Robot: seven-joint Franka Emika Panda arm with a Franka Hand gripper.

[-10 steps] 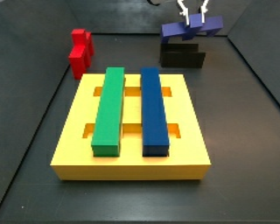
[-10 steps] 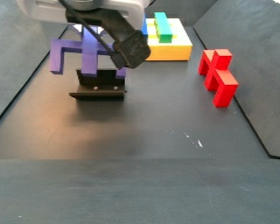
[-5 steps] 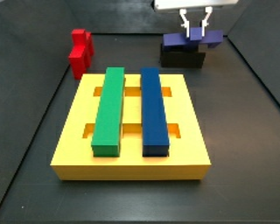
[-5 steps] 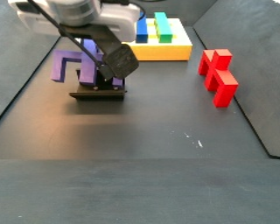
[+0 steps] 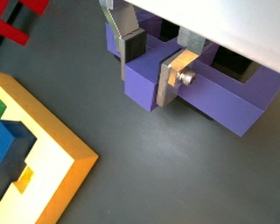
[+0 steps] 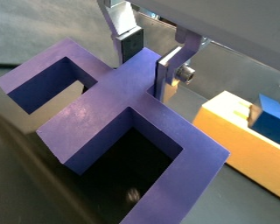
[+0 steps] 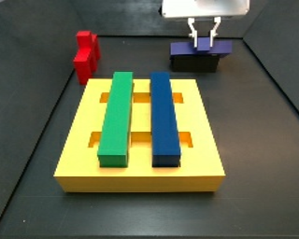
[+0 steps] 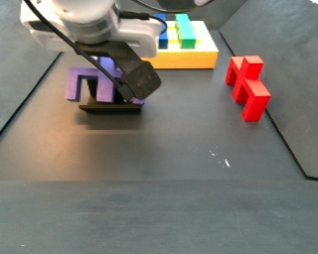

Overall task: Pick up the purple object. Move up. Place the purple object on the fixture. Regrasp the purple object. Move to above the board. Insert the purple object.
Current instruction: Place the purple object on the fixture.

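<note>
Two silver fingers of the gripper (image 5: 154, 59) bracket the raised centre knob of the purple object (image 5: 206, 94), and I read them as closed on it: in both wrist views the dark pads sit against the knob's faces with no gap I can make out. The piece lies directly under the gripper (image 6: 152, 59), its body spreading out to both sides of the fingers. In a side view I see the gripper (image 7: 205, 39) hanging straight above the purple object (image 7: 196, 49), which sits down on the fixture (image 7: 197, 63); whether it is fully seated I cannot tell from here. In a side view from the opposite end, the gripper's (image 8: 122, 75) body covers much of the purple object (image 8: 87, 83), but the fixture (image 8: 111, 106) shows as a dark base beneath it. A wrist view gives me what the side views do not: the purple object (image 6: 119, 105) from above, a lavender bar with square notches cut between its arms and a dark recess below one notch. The board (image 7: 83, 149) lies well away from the gripper, toward the camera in that side view, carrying the green bar (image 7: 117, 115) and the blue bar (image 7: 163, 115). The red piece (image 7: 85, 56) stands off to one side of the gripper, apart from everything else; a corner of the board (image 5: 43, 157) also edges into a wrist view.
</note>
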